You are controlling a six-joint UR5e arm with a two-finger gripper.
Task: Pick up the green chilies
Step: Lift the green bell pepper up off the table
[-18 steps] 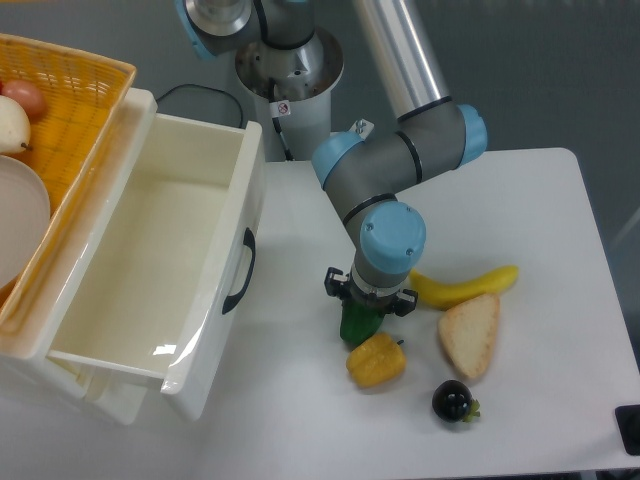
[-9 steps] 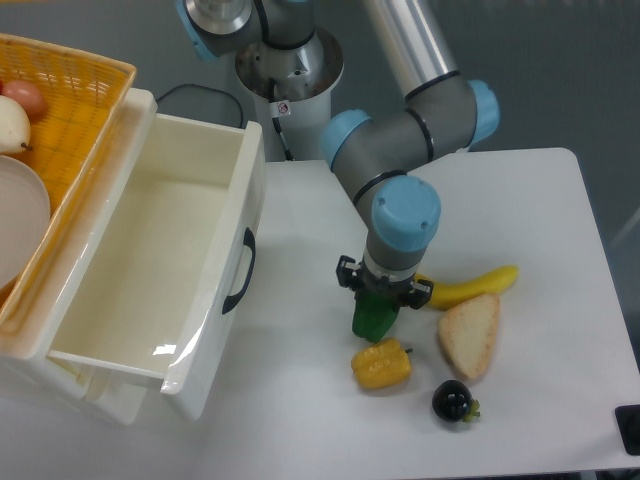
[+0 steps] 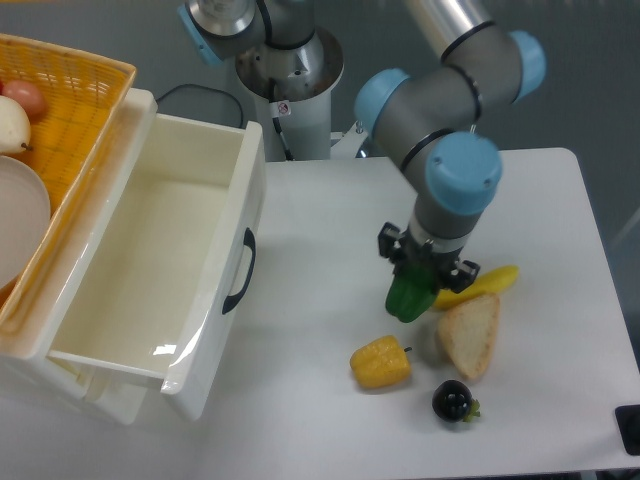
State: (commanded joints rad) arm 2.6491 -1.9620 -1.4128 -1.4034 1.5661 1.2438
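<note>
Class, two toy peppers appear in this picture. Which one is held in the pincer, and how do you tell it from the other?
The green chilies, dark green, are gripped in the pincer above the table. The yellow pepper lies free on the table.

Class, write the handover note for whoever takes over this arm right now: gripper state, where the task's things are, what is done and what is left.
Gripper: shut on the green chilies, pointing straight down.
Green chilies: held in the gripper, lifted clear of the table, above the gap between the yellow pepper and the banana.
Nearby on the table: bread slice, a small dark fruit, and the open white drawer to the left.
Done: grasp and lift.
Left: probably nothing but keeping the grip firm; no place to set it down is given.
</note>
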